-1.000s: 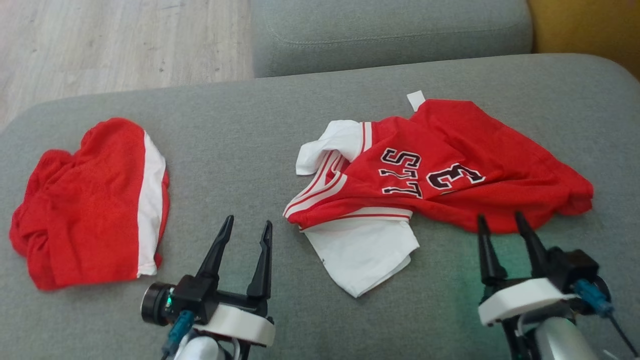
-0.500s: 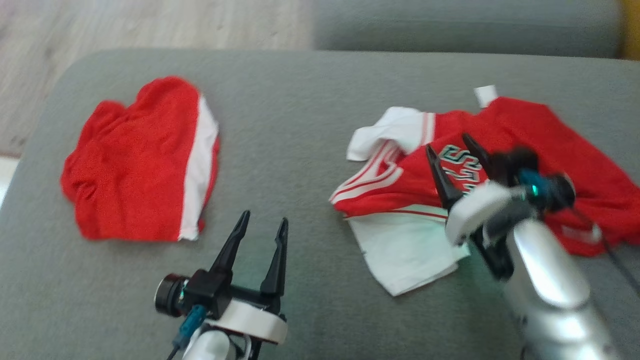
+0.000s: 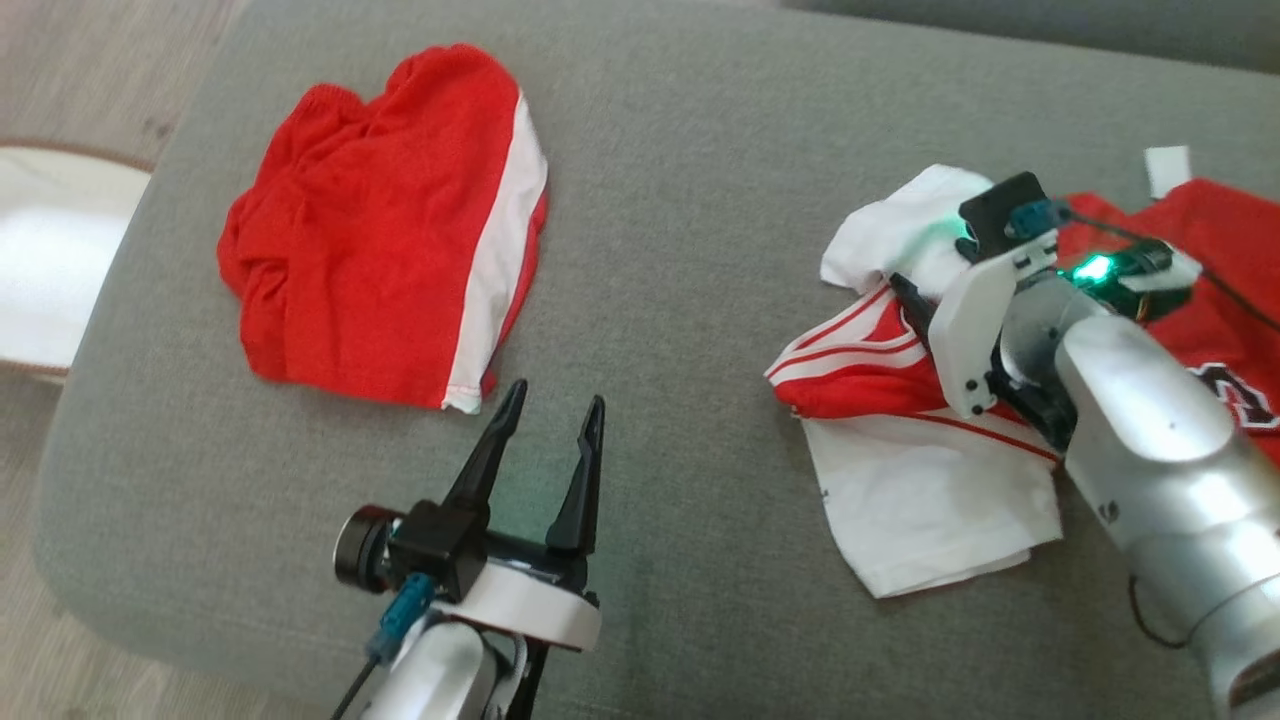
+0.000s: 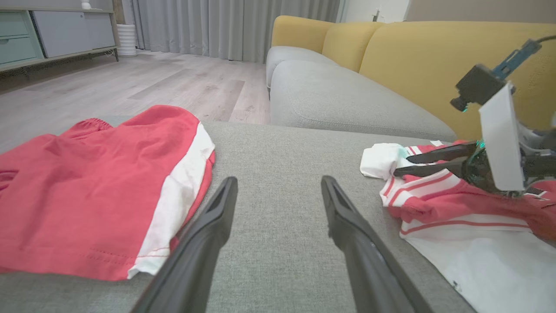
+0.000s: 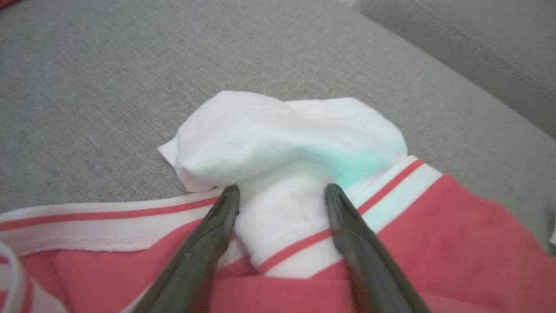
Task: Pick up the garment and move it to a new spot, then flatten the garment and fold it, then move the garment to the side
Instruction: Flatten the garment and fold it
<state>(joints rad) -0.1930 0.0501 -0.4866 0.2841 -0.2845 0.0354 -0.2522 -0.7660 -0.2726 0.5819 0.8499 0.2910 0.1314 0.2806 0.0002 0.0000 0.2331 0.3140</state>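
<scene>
The shirt [image 3: 860, 365] lies crumpled on the R side of the grey seat [image 3: 680, 180], red w/ white stripes & a white bit at the front. Red shorts [image 3: 370, 240] lie well apart on the L. The R pincer [image 5: 282, 191] is wide open, low over the shirt, one finger each side of the rolled white sleeve [image 5: 278, 130]; it holds nothing yet. The L pincer [image 3: 556, 395] is wide open too, over bare seat between shorts & shirt, empty.

The shirt looks thin, soft & light, so it'll prob sag & drag when lifted, not keep its shape. It may be a bit slippy, so a thin pinch could slide out. Best hold looks like that thick sleeve roll by the striped edge, where layers bunch up
</scene>
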